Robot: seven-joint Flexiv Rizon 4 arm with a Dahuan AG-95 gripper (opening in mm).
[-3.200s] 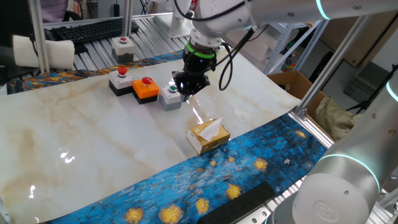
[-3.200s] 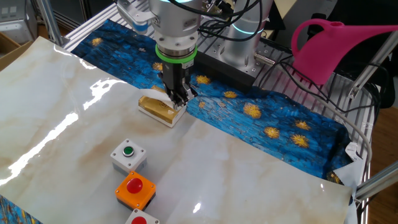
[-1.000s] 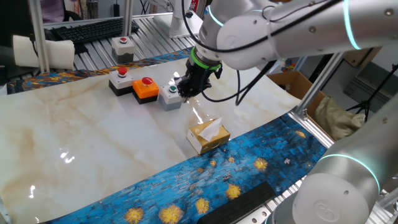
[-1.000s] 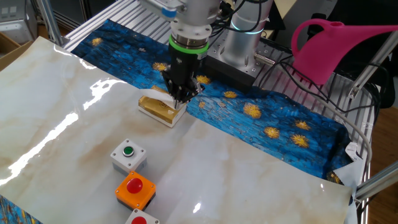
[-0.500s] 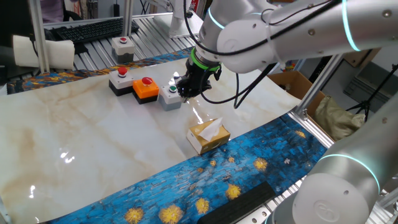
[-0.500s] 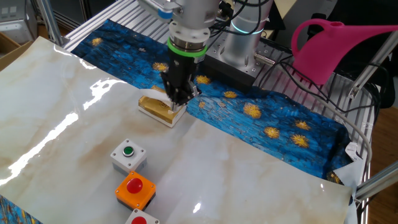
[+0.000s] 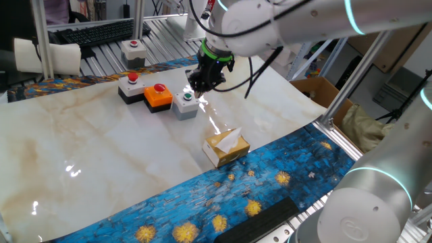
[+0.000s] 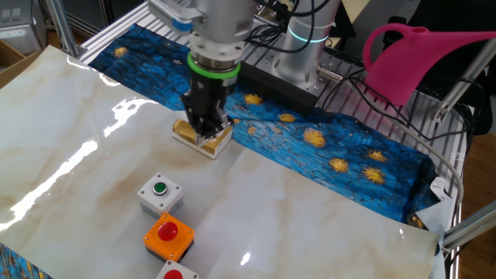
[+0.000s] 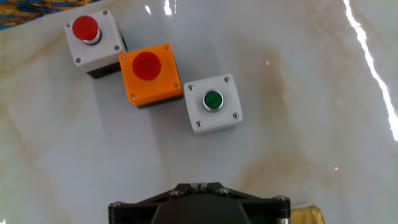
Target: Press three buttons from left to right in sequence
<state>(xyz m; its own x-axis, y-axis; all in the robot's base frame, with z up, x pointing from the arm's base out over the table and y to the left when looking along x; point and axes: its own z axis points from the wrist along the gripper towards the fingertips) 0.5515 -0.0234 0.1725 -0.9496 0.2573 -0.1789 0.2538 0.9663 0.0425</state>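
Three button boxes stand in a diagonal row on the marble table. From the left they are a black box with white top and red button (image 7: 131,86) (image 9: 93,40) (image 8: 174,273), an orange box with red button (image 7: 158,96) (image 9: 149,73) (image 8: 169,236), and a grey box with green button (image 7: 185,104) (image 9: 213,104) (image 8: 160,194). My gripper (image 7: 202,82) (image 8: 203,129) (image 9: 200,185) hangs in the air just right of and above the grey box, touching nothing. In the hand view its fingertips meet, so it is shut and empty.
A tan tissue box (image 7: 226,147) lies near the front blue cloth; in the other fixed view my gripper partly hides the tissue box (image 8: 186,133). A separate pale grey box with a red button (image 7: 133,50) sits on the rack behind. A pink watering can (image 8: 418,58) stands off the table.
My gripper has risen and moved closer to the grey box. The button boxes and the tissue box have not moved.
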